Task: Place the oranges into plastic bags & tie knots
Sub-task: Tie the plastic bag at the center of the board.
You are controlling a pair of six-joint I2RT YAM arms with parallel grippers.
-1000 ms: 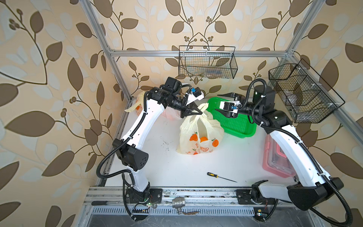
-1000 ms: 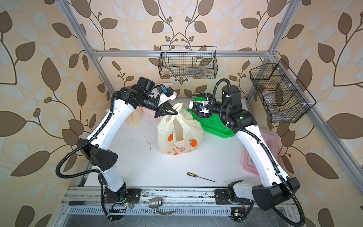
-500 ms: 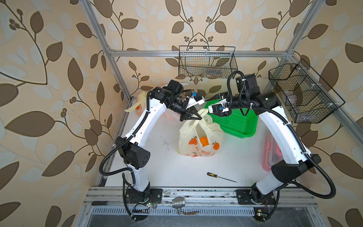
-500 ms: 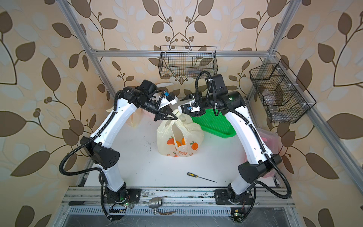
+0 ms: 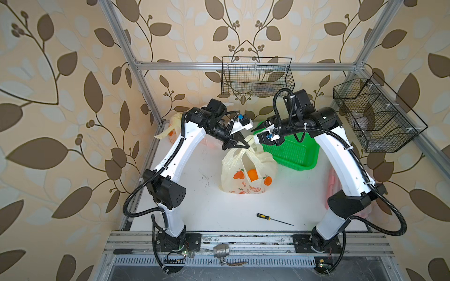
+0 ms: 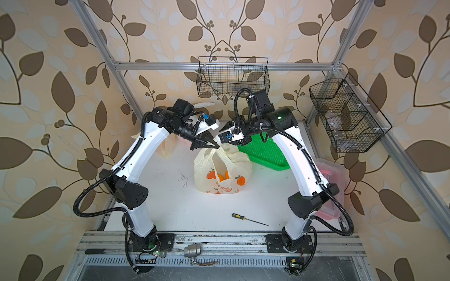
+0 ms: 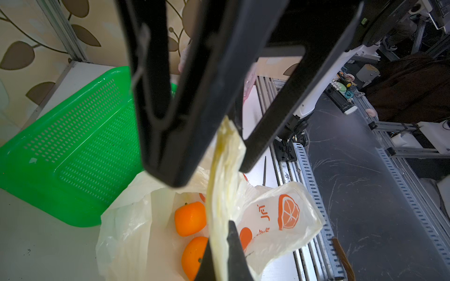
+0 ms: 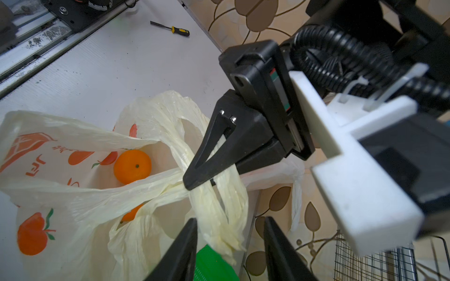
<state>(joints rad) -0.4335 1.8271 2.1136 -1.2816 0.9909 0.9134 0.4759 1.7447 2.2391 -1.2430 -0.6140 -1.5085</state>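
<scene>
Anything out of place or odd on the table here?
A yellow-handled screwdriver lies loose on the table, toward the front, apart from the printed bag; it looks unrelated to bagging fruit. Dark specks dot the table beside that bag.

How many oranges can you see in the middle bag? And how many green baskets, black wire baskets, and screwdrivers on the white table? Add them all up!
Oranges showing in the middle bag: 2
Green basket: 1
Black wire baskets: 2
Screwdriver on the white table: 1
Total: 6
</scene>
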